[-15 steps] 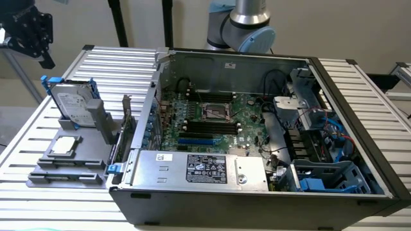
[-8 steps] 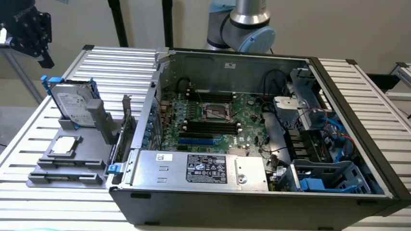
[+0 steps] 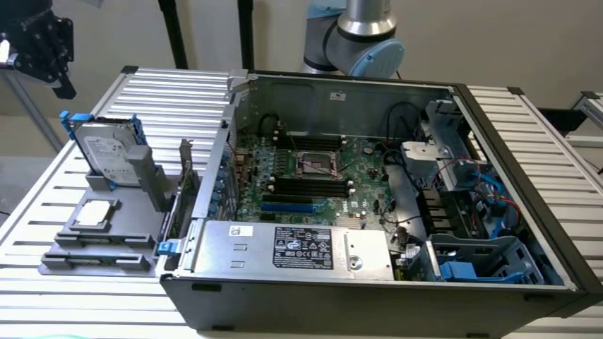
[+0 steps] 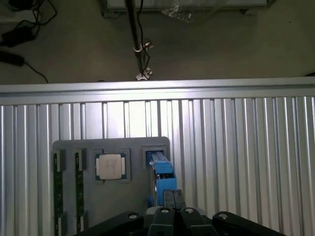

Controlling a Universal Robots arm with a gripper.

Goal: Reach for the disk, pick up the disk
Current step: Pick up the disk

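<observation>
My gripper (image 4: 172,193) is black. Right under it the disk (image 4: 162,173) has a bright blue frame, silver-grey body and white printed label. The tray (image 4: 133,146) below it is matte grey. The chip (image 4: 110,166) beside the disk is plain silver. The table (image 4: 236,147) is silver with ribbed stripes. Farther off, the computer case (image 3: 377,296) is dark grey and its motherboard (image 3: 363,159) green.

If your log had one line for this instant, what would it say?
phase: reach | tool: shut, empty, above disk | disk: upright in grey holder, ungrasped | processor chip: flat beside it
</observation>
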